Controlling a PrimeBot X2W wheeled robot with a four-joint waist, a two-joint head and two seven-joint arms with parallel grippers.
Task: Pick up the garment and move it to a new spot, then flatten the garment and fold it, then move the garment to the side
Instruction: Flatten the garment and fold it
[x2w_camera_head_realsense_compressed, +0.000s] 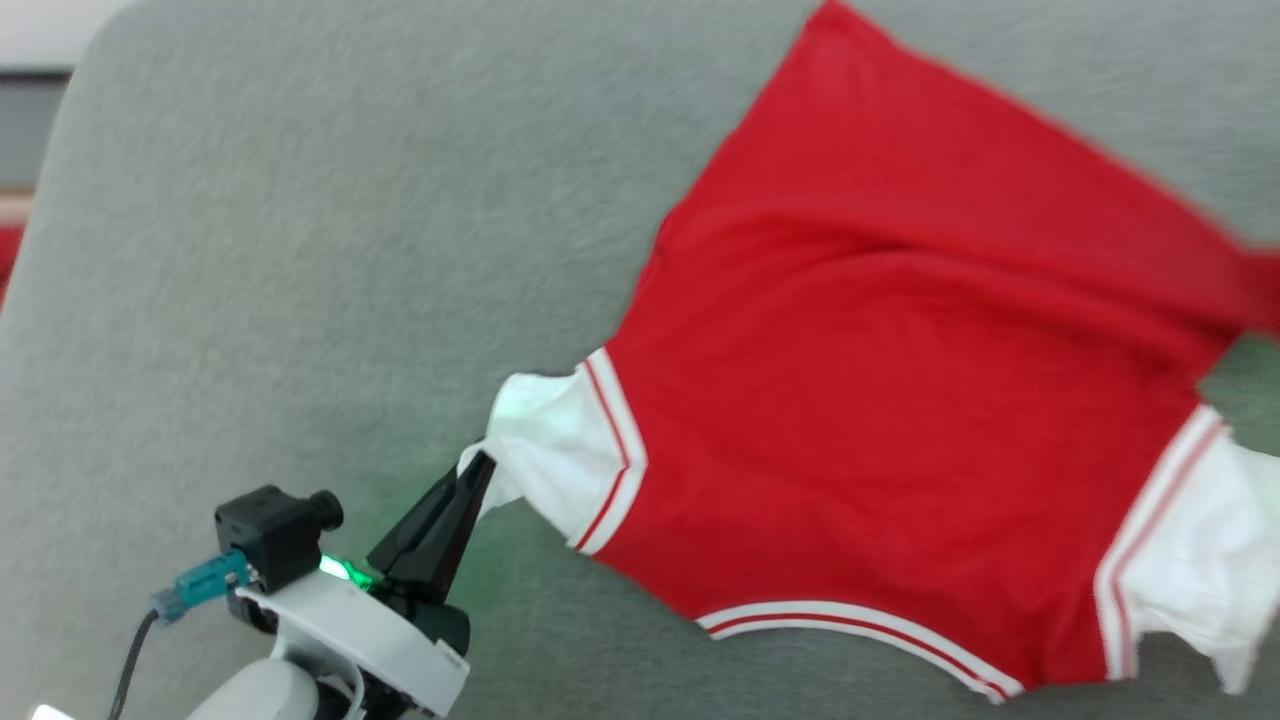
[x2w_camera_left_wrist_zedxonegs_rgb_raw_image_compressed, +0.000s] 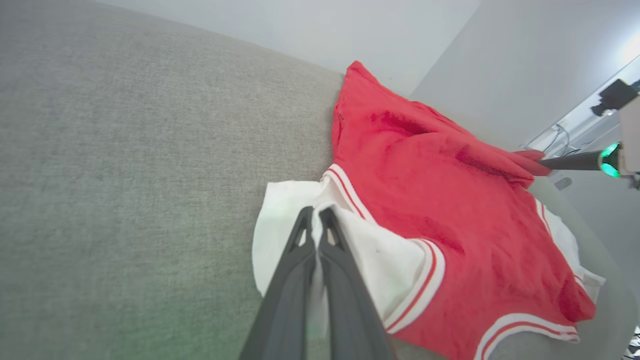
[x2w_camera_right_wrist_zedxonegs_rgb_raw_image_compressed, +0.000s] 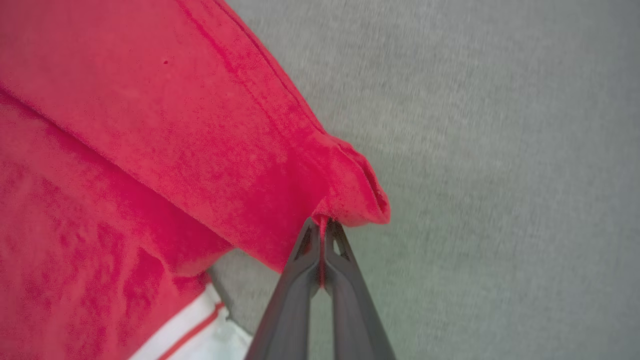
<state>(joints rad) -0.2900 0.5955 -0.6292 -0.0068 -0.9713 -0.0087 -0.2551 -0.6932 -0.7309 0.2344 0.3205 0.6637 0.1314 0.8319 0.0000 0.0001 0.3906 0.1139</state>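
Observation:
The garment (x2w_camera_head_realsense_compressed: 900, 400) is a small red shirt with white sleeves and striped trim, spread across the grey surface (x2w_camera_head_realsense_compressed: 300, 250) at the centre and right of the head view. My left gripper (x2w_camera_head_realsense_compressed: 478, 468) is shut on the tip of its white sleeve (x2w_camera_head_realsense_compressed: 545, 450); the left wrist view shows that sleeve (x2w_camera_left_wrist_zedxonegs_rgb_raw_image_compressed: 370, 260) pinched between the dark fingers (x2w_camera_left_wrist_zedxonegs_rgb_raw_image_compressed: 345, 280). My right gripper (x2w_camera_right_wrist_zedxonegs_rgb_raw_image_compressed: 322, 225) is shut on a red corner of the shirt (x2w_camera_right_wrist_zedxonegs_rgb_raw_image_compressed: 350, 195), lifted above the surface. That right gripper (x2w_camera_left_wrist_zedxonegs_rgb_raw_image_compressed: 545, 164) also appears in the left wrist view, holding the far red corner.
The grey padded surface (x2w_camera_left_wrist_zedxonegs_rgb_raw_image_compressed: 125, 150) stretches wide to the left of the shirt. Its rounded edge runs along the top left of the head view, with a strip of plain red cloth (x2w_camera_head_realsense_compressed: 8, 255) beyond it. Pale walls (x2w_camera_left_wrist_zedxonegs_rgb_raw_image_compressed: 500, 60) rise behind the surface.

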